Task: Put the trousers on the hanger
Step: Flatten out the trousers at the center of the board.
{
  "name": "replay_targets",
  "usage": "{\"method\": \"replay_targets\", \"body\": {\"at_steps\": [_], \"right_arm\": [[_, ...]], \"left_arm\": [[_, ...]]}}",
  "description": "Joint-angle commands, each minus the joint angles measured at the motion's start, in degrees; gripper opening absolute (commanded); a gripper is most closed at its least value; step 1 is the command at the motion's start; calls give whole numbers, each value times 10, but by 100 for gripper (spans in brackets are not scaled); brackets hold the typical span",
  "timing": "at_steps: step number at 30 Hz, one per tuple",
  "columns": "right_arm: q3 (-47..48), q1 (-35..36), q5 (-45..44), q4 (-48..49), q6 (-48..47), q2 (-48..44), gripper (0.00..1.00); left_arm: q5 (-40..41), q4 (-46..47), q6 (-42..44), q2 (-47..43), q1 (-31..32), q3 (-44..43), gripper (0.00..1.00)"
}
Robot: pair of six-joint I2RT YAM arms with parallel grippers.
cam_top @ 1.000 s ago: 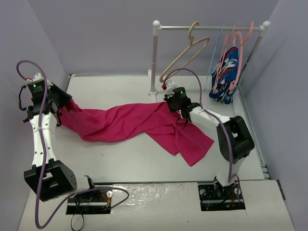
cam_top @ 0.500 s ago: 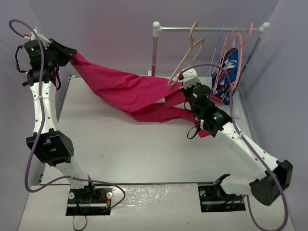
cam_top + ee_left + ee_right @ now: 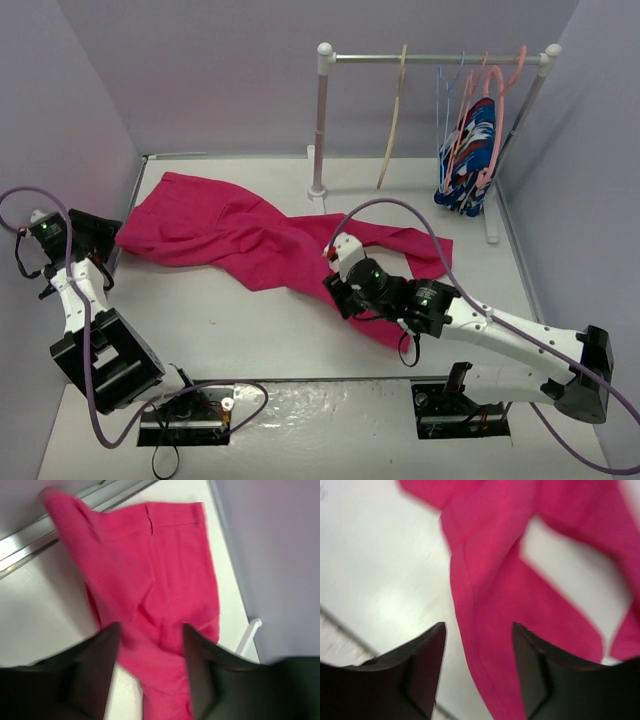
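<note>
The magenta-pink trousers [image 3: 255,240] lie spread on the white table, waist end at the left, legs running right. The beige hanger [image 3: 393,110] hangs edge-on from the rail at the back, with nothing on it. My left gripper [image 3: 100,240] is low at the table's left edge, just off the waist end. It is open, and the left wrist view shows the trousers [image 3: 155,580] beyond the left gripper [image 3: 150,632]. My right gripper [image 3: 342,292] hovers over a trouser leg near the middle. In its wrist view the right gripper [image 3: 477,630] is open above the cloth [image 3: 495,610].
A white-posted rail [image 3: 322,120] stands at the back. It carries a thin blue wire hanger [image 3: 443,100], salmon-pink hangers [image 3: 492,95] and a blue patterned garment [image 3: 470,150]. A metal strip [image 3: 30,545] edges the table on the left. Walls close in on both sides.
Half a second ago both grippers held the trousers up towards the hanger. Now both have opened, the trousers lie on the table, both arms have dropped back, and the hanger has turned edge-on.
</note>
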State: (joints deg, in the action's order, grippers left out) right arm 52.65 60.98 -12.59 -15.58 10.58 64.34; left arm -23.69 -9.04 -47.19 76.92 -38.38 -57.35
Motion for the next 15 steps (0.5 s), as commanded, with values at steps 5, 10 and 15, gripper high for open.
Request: {"method": "replay_targets", "body": {"at_steps": [5,10,15], "right_arm": [[1,-6,6,-22,118,-15,57],[10,-107,51,2,70,54,56],[8,-149,100,75,42,128,58]], "left_arm": [[-17,-38,-6,-73,-21,-26,70],[-7,-115,117,-132,117,-68,71],[-6,-181,186,-160,221,-58,71]]}}
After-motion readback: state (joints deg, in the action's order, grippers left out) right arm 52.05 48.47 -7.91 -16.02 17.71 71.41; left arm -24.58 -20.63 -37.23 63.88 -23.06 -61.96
